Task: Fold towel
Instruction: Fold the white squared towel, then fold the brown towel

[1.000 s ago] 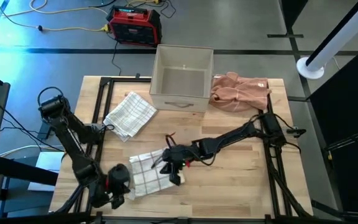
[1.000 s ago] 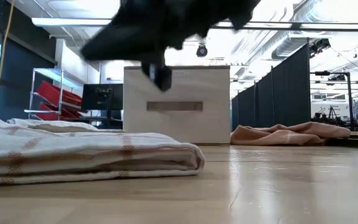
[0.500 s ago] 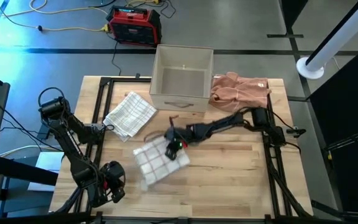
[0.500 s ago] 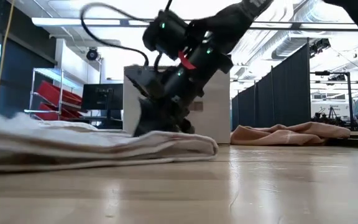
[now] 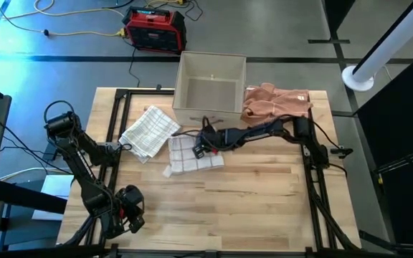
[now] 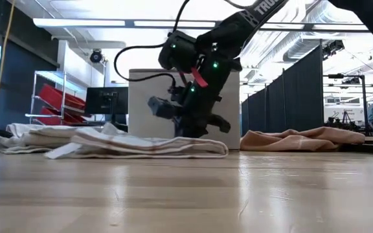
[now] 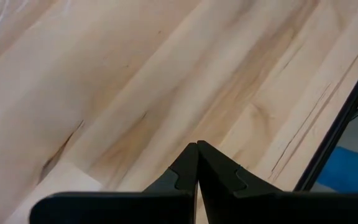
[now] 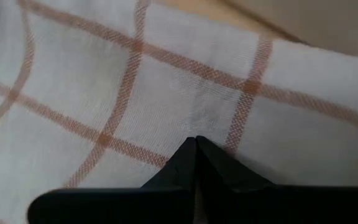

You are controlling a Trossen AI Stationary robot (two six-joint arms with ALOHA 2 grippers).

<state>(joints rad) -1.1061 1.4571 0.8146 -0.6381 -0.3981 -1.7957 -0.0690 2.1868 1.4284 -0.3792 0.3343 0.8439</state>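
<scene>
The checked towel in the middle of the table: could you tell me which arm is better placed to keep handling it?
The right. Its hand sits on the checked towel, fingers shut, while the left hand waits shut at the table's near-left corner, far away.

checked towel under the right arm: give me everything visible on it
The checked towel is white woven cloth with a thin orange-brown grid. It lies folded and mostly flat on the wooden table, just in front of the box, with one corner trailing loose at its left. A second folded towel lies close on its left. The right end effector, fingers together, presses on its top near the box-side edge.
</scene>
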